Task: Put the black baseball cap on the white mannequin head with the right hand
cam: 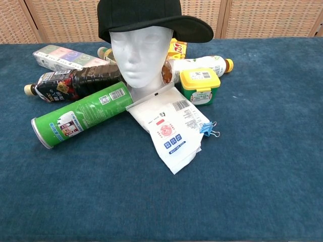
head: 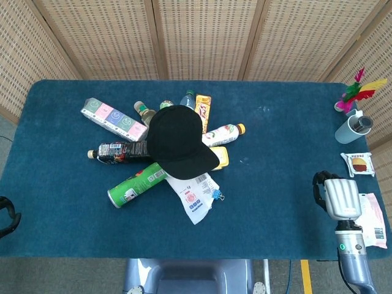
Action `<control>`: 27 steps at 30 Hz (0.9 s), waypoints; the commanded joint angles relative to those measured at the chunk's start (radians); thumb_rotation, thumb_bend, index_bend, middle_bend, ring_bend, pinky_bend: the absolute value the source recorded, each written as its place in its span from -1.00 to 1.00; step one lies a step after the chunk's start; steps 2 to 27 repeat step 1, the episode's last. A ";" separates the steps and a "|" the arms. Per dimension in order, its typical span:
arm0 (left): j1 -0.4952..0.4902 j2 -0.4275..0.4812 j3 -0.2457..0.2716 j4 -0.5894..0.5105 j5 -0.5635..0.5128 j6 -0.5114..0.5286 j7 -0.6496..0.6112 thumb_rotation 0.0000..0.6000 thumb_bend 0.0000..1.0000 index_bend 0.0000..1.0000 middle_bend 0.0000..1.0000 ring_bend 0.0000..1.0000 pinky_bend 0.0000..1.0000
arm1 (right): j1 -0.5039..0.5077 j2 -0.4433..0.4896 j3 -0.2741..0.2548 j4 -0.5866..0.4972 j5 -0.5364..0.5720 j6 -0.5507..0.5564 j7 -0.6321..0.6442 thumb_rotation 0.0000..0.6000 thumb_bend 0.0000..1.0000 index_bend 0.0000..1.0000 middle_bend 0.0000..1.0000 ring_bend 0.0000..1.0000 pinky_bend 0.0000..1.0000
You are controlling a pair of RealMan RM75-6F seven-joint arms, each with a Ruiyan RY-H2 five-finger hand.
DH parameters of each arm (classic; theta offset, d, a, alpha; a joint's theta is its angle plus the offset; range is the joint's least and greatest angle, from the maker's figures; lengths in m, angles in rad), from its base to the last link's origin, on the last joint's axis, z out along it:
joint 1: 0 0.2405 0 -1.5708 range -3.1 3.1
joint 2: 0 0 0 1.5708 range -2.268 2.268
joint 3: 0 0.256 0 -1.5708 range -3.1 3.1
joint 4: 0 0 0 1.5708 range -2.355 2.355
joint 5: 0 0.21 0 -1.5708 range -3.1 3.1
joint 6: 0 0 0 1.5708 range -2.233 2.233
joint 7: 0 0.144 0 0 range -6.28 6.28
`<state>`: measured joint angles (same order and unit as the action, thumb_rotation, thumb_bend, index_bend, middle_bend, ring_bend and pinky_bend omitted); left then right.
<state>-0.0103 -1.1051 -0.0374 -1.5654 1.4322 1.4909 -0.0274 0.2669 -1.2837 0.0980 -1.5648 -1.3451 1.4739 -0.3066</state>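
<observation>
Two hands are mine to run, and from the left, my left hand (head: 5,222) is only a dark sliver off the tabletop's left edge; I cannot tell how its fingers lie. Moving right, the black baseball cap (cam: 146,19) sits on the white mannequin head (cam: 140,55) in the left-centre of the tabletop, ringed by bottles, a green can (cam: 78,114) and a white pouch (cam: 171,132). I judge the placing done. The cap looks level, crown pulled down to the brow, brim jutting to the right in the chest view, matte black and uncreased. At the front right corner, my right hand (head: 338,197) holds nothing, fingers curled downward, well apart from the cap. Only parking that arm seems left.
</observation>
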 commanded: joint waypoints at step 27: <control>-0.004 0.003 0.000 -0.003 -0.004 -0.010 0.004 1.00 -0.32 0.33 0.05 -0.23 -0.37 | -0.006 0.001 0.001 0.001 0.003 -0.003 0.001 1.00 0.07 0.11 0.05 0.23 0.43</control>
